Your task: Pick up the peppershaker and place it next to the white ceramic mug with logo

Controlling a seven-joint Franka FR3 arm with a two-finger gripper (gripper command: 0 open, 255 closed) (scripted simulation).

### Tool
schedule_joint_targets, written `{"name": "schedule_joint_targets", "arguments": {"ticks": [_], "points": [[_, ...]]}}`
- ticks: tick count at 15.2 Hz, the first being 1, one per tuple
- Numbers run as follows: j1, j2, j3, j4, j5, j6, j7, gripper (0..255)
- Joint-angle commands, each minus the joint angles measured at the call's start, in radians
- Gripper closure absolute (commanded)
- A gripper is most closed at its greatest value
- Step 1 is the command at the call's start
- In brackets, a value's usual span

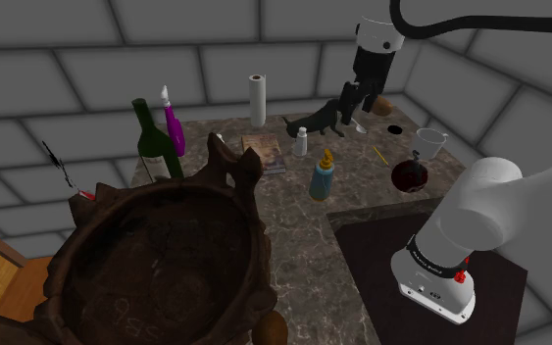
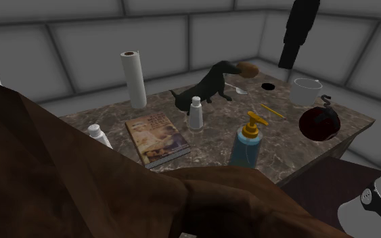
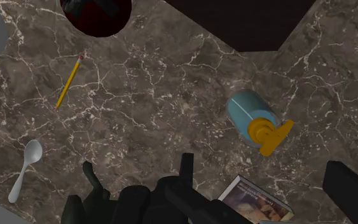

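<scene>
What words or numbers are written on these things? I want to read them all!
Nothing here can be read for sure.
book: there is print on the cover, too blurred to read.
dark band on the robot arm: tiny white lettering, too small to read.
white mug: no logo on the side that shows.
blue pump bottle: no label to be seen.

Pepper shaker on table between book and dog figurine; mug well apart, near pencil.

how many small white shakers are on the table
2: one shaker beside the dog figure, another shaker left of the book in the second exterior view. The brown bowl may hide more.
</scene>
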Motion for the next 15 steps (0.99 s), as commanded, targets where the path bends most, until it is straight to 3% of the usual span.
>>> {"name": "schedule_joint_targets", "arguments": {"ticks": [1,8,15], "points": [[0.0,0.0,0.0,0.0,0.0,0.0,0.0,0],[-0.022,0.231,-0.022,0.012,-0.049,0.218,-0.044,0],[-0.044,0.493,-0.04,0.094,-0.095,0.4,-0.075,0]]}}
